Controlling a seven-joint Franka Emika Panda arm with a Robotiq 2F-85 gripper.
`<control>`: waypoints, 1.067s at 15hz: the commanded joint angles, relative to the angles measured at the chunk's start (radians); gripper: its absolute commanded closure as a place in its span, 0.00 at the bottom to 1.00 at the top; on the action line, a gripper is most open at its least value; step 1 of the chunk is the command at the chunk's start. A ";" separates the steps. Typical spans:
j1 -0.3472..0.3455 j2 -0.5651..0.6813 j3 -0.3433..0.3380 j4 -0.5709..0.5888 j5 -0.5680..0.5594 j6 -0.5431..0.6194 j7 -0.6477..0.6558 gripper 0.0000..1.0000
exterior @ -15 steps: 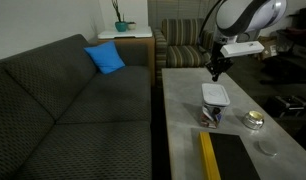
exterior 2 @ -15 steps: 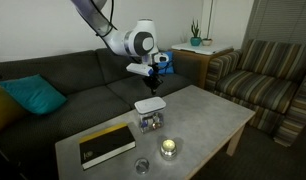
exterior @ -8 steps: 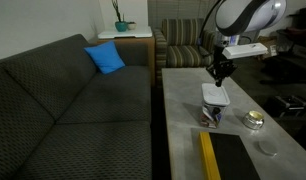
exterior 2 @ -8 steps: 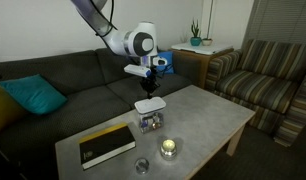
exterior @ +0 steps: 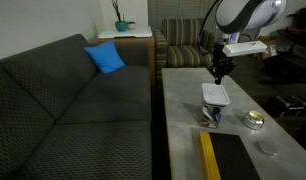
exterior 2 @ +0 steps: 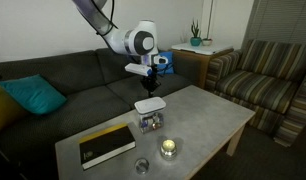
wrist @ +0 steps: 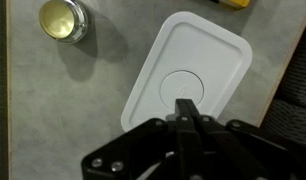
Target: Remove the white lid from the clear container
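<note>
The white lid [wrist: 185, 68] sits on top of the clear container [exterior: 212, 113], which stands on the grey table [exterior: 183, 110]. Dark and coloured items show through the container's wall in an exterior view [exterior 2: 149, 122]. The lid also shows in both exterior views [exterior: 215, 94] [exterior 2: 148, 104]. My gripper [wrist: 187, 103] hangs straight above the lid, fingers pressed together and empty, a short way above it [exterior: 219, 76] [exterior 2: 150, 88]. In the wrist view the fingertips point at the lid's round centre mark.
A small round yellowish dish [wrist: 62, 20] [exterior: 254, 120] [exterior 2: 169, 148] stands beside the container. A grey round disc [exterior: 265, 148] lies near it. A dark book with a yellow edge [exterior 2: 105, 144] lies on the table. A sofa [exterior: 63, 110] runs along the table's side.
The gripper has come down slightly toward the lid over the last second. The lid and container have not moved.
</note>
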 commanded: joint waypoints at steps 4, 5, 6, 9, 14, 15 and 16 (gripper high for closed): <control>0.017 0.089 -0.010 0.087 0.006 -0.024 0.027 1.00; 0.017 0.103 -0.012 0.096 0.006 -0.032 0.033 1.00; 0.015 0.116 -0.012 0.106 0.008 -0.033 0.035 1.00; 0.008 0.156 -0.006 0.141 0.013 -0.020 0.032 1.00; 0.004 0.195 0.002 0.195 0.017 -0.025 0.023 1.00; 0.003 0.205 0.004 0.208 0.019 -0.029 0.023 1.00; 0.002 0.209 0.004 0.213 0.020 -0.034 0.024 1.00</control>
